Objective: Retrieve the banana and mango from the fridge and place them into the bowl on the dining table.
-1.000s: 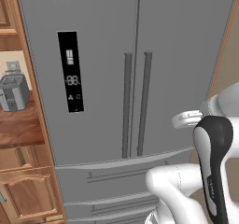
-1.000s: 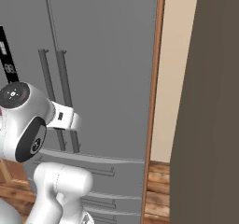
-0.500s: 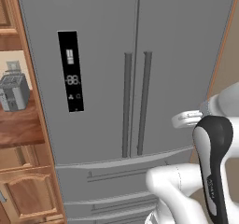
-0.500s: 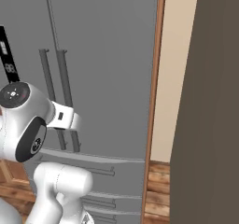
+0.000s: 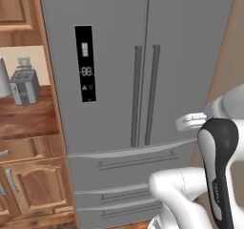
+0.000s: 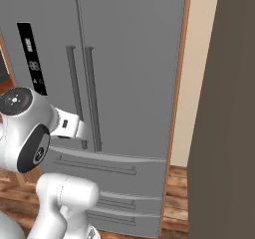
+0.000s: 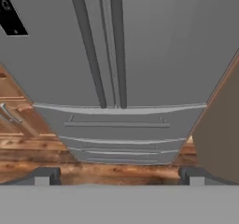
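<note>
- fridge [image 5: 143,80]: tall, grey, French-door type. Both doors shut, seam running straight down the middle.
- black display panel [image 5: 85,63] on the left door, pale icons and digits on it.
- two long vertical bar handles [image 5: 145,94], one either side of the seam, close together.
- three wide drawers [image 5: 128,185] below the doors, each with a horizontal bar pull. All shut.
- fingers [image 7: 119,176]: spread wide, nothing between them. In the hand view the two dark tips sit far apart at the bottom edge.
- fridge relative to fingers: straight ahead, well apart, no contact. Door seam and both handles line up roughly midway between the tips, slightly toward the left tip.
- drawers are the nearest fridge part to the tips in the hand view, just above them in frame; wooden floor [image 7: 116,169] shows between tips and bottom drawer.
- display panel sits far up and out past the left tip, at the top-left corner of the hand view.
- wooden cabinets [image 5: 28,185] flank the fridge on its left; a wood side panel [image 6: 179,73] runs along its right edge, beyond the right tip.
- grey toaster-like appliance [image 5: 24,82] on the wooden table left of the fridge, well clear of the fingers.
- no fruit visible; fridge interior is hidden behind the closed doors.
</note>
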Motion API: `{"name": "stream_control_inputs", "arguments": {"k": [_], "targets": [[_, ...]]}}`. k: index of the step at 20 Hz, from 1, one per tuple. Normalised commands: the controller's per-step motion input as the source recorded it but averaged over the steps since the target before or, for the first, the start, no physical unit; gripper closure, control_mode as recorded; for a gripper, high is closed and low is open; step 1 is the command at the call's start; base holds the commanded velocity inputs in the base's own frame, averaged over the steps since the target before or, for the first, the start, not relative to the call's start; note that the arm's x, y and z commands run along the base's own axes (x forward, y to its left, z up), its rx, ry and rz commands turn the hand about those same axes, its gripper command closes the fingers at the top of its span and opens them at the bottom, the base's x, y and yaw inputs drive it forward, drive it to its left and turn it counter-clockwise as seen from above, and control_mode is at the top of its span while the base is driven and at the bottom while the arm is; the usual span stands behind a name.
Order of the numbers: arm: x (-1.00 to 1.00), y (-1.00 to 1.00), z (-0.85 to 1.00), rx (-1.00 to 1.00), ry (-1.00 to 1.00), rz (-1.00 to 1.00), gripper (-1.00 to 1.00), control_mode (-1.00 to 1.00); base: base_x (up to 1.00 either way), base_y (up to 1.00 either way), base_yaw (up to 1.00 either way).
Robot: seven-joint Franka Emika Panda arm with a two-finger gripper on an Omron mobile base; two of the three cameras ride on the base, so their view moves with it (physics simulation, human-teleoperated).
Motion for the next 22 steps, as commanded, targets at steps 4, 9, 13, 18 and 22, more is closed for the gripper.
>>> {"name": "stream_control_inputs", "arguments": {"k": [4, 9, 13, 18, 22], "targets": [[0.0, 0.0, 0.0, 0.0, 0.0, 0.0, -1.0, 1.0, -0.29, 0.38, 0.0], [0.0, 0.0, 0.0, 0.0, 0.0, 0.0, -1.0, 1.0, -0.36, 0.05, 0.0], [0.0, 0.0, 0.0, 0.0, 0.0, 0.0, -1.0, 1.0, -0.57, 0.0, 0.0], [0.0, 0.0, 0.0, 0.0, 0.0, 0.0, -1.0, 1.0, -0.4, 0.0, 0.0], [0.09, 0.0, 0.0, 0.0, -0.01, 0.0, -1.0, -1.0, 0.04, 0.0, 0.0]]}}
